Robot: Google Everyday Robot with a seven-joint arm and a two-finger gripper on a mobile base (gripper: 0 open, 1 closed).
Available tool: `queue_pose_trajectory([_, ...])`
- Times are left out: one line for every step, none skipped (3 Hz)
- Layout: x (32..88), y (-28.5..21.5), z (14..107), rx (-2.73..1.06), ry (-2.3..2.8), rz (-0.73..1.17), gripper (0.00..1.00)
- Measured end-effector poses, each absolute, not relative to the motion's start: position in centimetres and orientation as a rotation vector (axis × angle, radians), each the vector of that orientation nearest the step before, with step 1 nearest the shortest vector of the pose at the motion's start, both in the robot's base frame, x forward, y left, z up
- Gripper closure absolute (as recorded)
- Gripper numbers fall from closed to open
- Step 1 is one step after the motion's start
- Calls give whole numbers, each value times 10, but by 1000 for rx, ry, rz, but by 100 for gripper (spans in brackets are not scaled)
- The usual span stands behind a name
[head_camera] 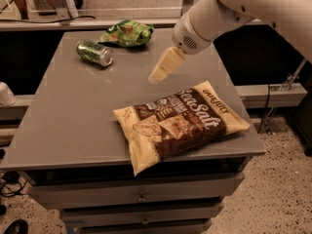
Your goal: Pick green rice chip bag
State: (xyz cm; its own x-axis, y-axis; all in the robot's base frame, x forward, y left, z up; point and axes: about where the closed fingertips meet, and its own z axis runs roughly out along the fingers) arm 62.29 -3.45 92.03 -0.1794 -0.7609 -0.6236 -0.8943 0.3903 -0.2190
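While the gripper (157,76) hangs in the air just behind the brown Sea Salt chip bag (180,126), I cannot tell whether it is spread or pressed together. The green rice chip bag (127,33) lies crumpled well behind the Sea Salt bag, untouched. A green drink can (94,52) lies on its side, behind and left of the Sea Salt bag.

Arm (243,4): you see a thick, smooth white shell, rounded, with several small dark holes along it.
Wrist (192,33): your rounded white housing carries a patch of small vent dots.
Gripper (160,72): cream, blocky, tapering; above the table (73,121) middle.
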Motion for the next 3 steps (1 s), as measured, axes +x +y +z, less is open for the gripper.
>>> queue_pose_trajectory([623,-34,920,-1415,1983,256,0])
queue_pose_trajectory([636,-13,912,-1430,1940,279,0])
queue_pose_trajectory([666,17,908,-1453,1862,291,0])
